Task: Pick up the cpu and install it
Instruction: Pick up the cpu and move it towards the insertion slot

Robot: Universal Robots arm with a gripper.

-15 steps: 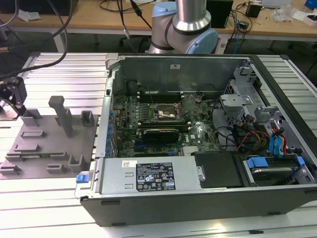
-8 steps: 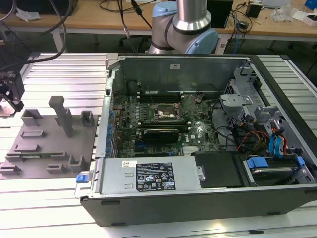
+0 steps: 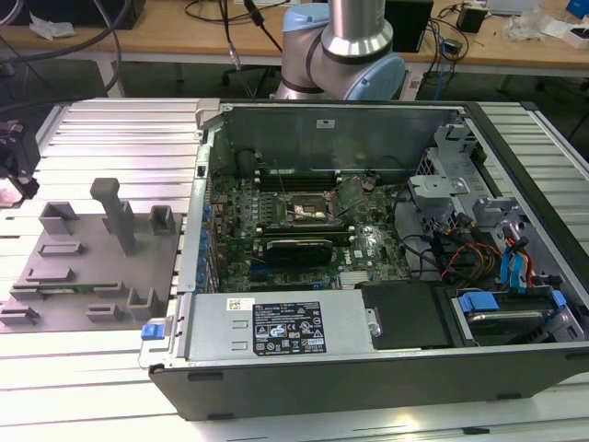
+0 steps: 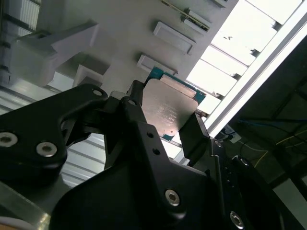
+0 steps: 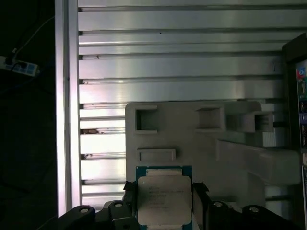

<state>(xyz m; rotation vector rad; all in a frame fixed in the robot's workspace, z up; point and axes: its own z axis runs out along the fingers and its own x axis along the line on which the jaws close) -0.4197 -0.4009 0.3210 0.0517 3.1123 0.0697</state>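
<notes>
The cpu [image 4: 168, 110] [image 5: 163, 199] is a flat square chip with a silvery top and a teal-green rim. My gripper [image 4: 165, 117] [image 5: 164, 194] is shut on it, with one black finger against each of two opposite sides. Behind the chip in both wrist views lies the grey moulded tray [image 5: 192, 143] [image 4: 120, 43]. In the exterior view my gripper [image 3: 14, 170] hangs at the far left, above the left end of the tray [image 3: 92, 276]. The motherboard socket [image 3: 304, 210] sits open in the middle of the computer case, well to the exterior view's right of my gripper.
The open computer case [image 3: 368, 276] fills the exterior view's right, with a power supply [image 3: 276, 327], cables and drive bays [image 3: 502, 267] inside. Upright posts [image 3: 115, 212] rise from the tray. The ribbed metal table [image 3: 120, 138] runs underneath, and the arm's base [image 3: 350, 46] stands behind the case.
</notes>
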